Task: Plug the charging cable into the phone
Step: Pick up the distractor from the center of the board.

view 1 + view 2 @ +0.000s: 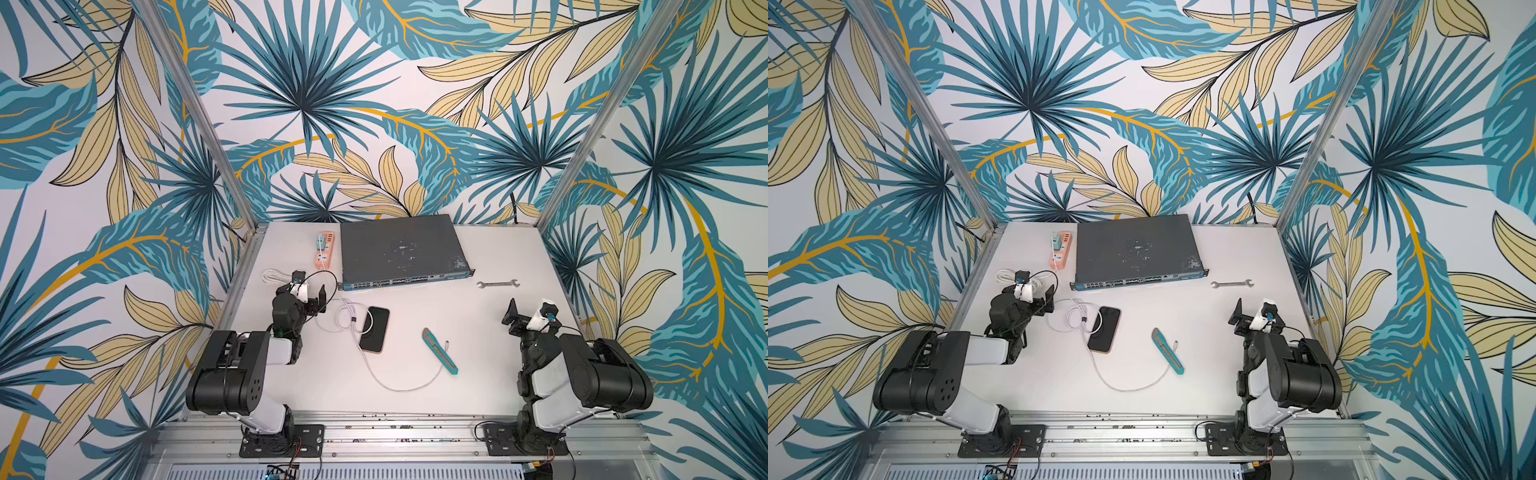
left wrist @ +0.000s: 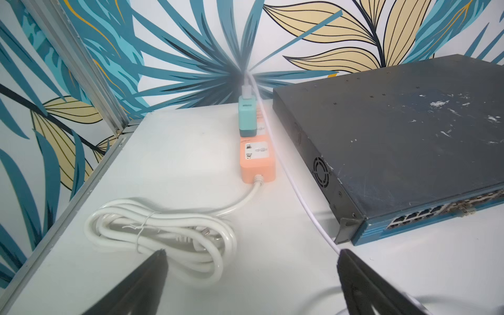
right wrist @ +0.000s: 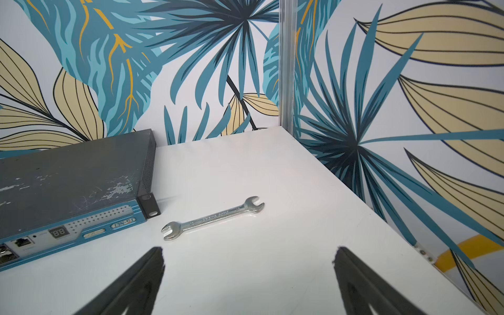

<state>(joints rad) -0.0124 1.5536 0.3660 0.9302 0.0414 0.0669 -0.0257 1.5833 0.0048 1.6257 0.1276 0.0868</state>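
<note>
With your left pincer and right pincer both wide open and empty, start by grasping the charging cable near its plug, right of the phone.

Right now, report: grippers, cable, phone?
Left gripper, right gripper open, empty. Cable draped over phone, not plugged in. Plug loose by knife.

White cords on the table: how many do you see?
2. The thin charging cable runs from the charger past the phone; the thicker bundled cord lies at the orange power strip's near end.
</note>
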